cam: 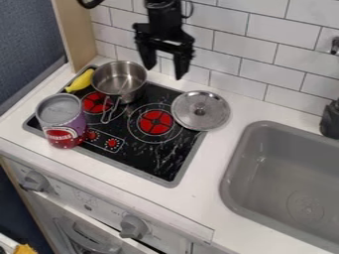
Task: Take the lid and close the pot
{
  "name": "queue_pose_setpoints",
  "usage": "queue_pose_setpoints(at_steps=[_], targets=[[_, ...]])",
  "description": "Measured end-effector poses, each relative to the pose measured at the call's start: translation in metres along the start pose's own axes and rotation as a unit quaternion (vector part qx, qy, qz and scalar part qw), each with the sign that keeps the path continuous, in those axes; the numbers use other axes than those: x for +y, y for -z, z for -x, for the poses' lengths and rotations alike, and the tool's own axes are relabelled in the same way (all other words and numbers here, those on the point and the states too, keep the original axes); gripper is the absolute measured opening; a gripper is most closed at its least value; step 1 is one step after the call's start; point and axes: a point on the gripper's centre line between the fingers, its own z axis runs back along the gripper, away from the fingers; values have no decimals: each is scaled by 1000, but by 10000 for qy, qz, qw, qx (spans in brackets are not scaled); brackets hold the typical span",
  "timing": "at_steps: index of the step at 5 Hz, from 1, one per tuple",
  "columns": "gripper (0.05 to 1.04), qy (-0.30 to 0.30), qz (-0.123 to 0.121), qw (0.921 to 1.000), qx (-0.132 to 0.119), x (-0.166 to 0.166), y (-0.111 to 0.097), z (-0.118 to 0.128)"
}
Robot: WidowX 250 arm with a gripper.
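Note:
The black gripper [163, 69] hangs at the top centre with its two fingers spread apart and nothing between them, up and to the left of the lid. A round silver lid [213, 117] with a small knob in its middle lies flat across the stove's right edge, partly on the white counter. The small steel pot [123, 91] stands uncovered at the back left of the stove, its handle toward the front. Its inside looks bare.
A purple and red can [63, 130] stands on the stove's left side, and a yellow object [81, 81] lies beside the pot. The grey sink [285, 188] is at right, with a dark object [330, 120] behind it. The tiled wall borders the back.

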Motion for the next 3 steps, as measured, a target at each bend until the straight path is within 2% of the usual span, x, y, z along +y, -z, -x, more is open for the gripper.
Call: queue_pose_setpoints(at_steps=[1, 2, 3], targets=[[1001, 474, 115, 9986, 224, -26, 17, -5], [1001, 765, 31, 9959, 477, -44, 37, -12], [1001, 872, 61, 9939, 677, -50, 53, -15]])
